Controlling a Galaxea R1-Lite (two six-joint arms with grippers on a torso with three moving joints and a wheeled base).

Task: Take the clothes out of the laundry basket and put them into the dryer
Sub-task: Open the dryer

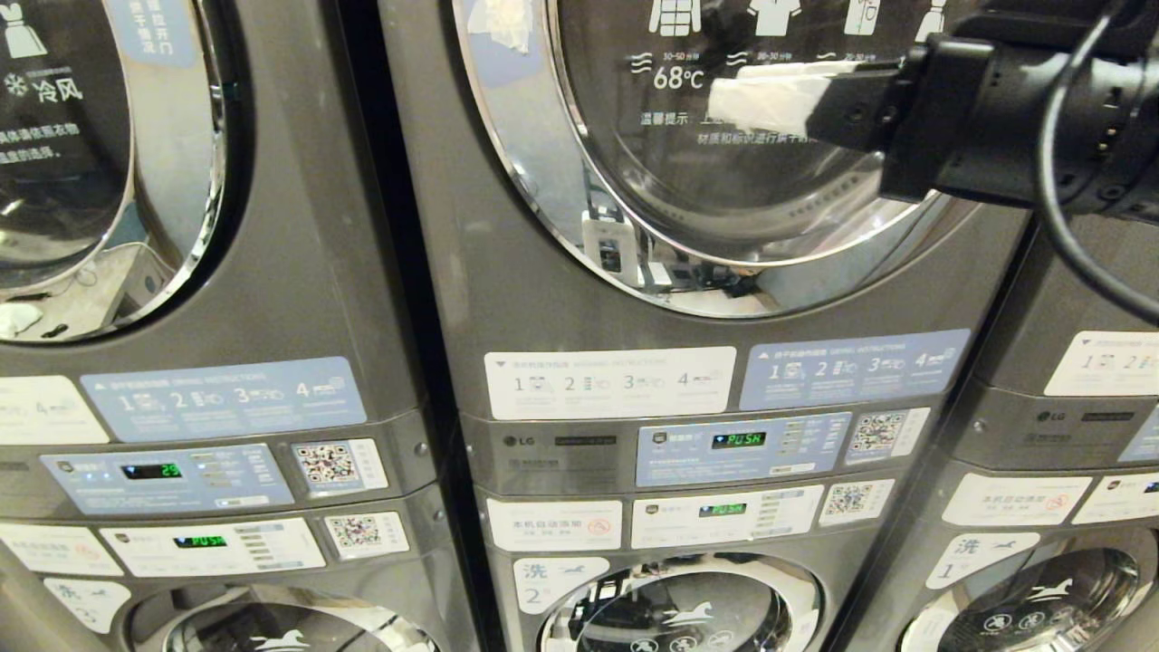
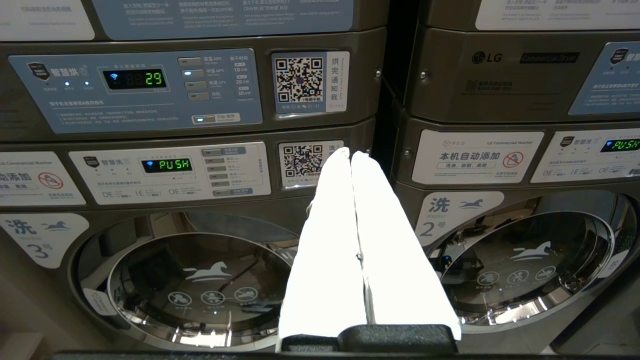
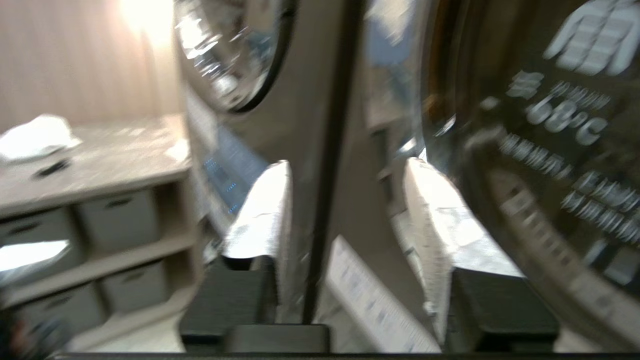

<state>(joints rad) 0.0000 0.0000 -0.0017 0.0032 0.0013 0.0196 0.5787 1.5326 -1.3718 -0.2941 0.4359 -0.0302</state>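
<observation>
The middle dryer (image 1: pixel 507 272) has a round glass door (image 1: pixel 688 190) that stands closed, with a 68°C label on it. My right gripper (image 1: pixel 717 101) reaches in from the upper right and hovers just in front of that glass. Seen from the right wrist, the gripper (image 3: pixel 346 165) is open with its white fingers (image 3: pixel 265 210) apart and nothing between them. My left gripper (image 2: pixel 350 152) is shut and empty, parked low in front of the washers. The clothes and the laundry basket are out of view.
A running dryer (image 1: pixel 90 163) showing 29 stands on the left, another stack (image 1: pixel 1068 407) on the right. Washer doors (image 1: pixel 679 616) sit below the control panels (image 1: pixel 742 448). A black cable (image 1: pixel 1055 199) loops off my right arm. A shelf unit with drawers (image 3: pixel 100 165) stands beside the machines.
</observation>
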